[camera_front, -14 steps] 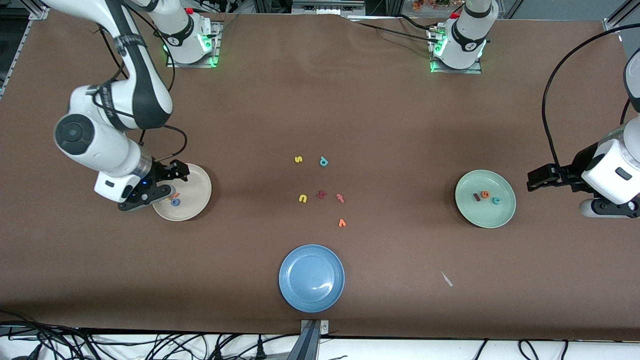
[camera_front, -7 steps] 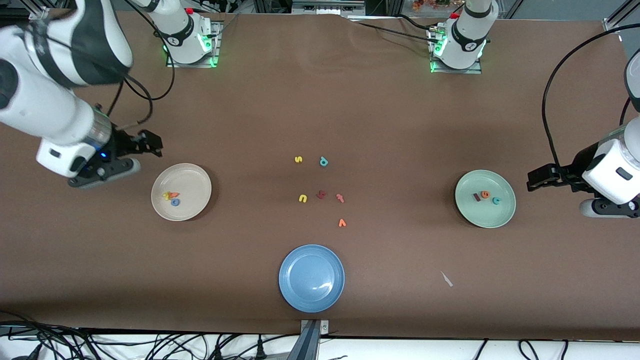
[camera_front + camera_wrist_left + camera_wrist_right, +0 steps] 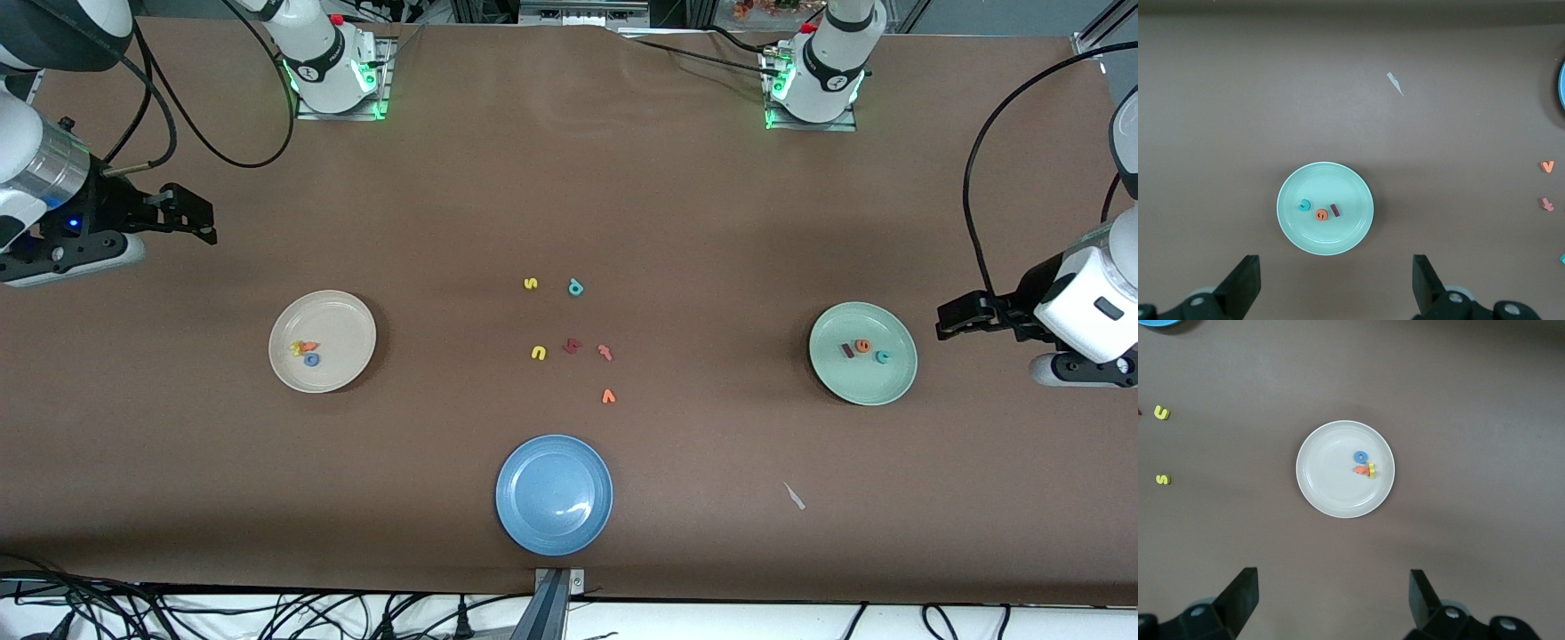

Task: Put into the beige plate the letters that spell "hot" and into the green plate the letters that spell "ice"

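Both plates look filled; the right hand (image 3: 191, 220) and left hand (image 3: 960, 318), both spread wide and empty, should just stay clear.

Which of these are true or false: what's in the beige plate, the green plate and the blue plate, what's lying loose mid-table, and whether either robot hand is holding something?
1. The beige plate holds a blue o, an orange t and a yellow h. True.
2. The green plate is empty. False: it holds a maroon i, an orange e and a teal c.
3. The blue plate holds a yellow letter. False: nothing lies in it.
4. Six loose letters lie on the table between the beige and green plates. True.
5. The right gripper grips a letter. False: its fingers stand open and empty, like the left gripper.
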`<state>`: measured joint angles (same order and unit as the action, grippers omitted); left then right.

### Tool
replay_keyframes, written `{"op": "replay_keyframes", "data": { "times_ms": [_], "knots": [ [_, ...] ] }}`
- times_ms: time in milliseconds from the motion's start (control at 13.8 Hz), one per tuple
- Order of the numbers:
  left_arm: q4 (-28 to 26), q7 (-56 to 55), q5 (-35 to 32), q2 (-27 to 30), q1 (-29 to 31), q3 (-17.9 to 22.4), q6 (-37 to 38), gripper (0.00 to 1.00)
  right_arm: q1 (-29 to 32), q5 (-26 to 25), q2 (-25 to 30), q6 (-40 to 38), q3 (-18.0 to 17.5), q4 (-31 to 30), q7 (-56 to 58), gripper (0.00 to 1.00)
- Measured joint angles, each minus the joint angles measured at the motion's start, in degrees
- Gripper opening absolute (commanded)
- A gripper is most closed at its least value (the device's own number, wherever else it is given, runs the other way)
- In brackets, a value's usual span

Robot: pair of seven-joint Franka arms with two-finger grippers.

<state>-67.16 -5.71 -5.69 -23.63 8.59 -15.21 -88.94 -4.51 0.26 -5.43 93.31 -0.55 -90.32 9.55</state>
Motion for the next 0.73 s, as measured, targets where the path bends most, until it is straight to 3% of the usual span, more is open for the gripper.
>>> {"op": "replay_keyframes", "data": {
  "times_ms": [725],
  "knots": [
    [0.0, 0.0, 0.0, 0.0, 0.0, 0.0, 0.0, 1.00, 0.6, -1.2, -0.1, -1.4, -0.4, 0.3, -0.3, 1.00]
  ]
}}
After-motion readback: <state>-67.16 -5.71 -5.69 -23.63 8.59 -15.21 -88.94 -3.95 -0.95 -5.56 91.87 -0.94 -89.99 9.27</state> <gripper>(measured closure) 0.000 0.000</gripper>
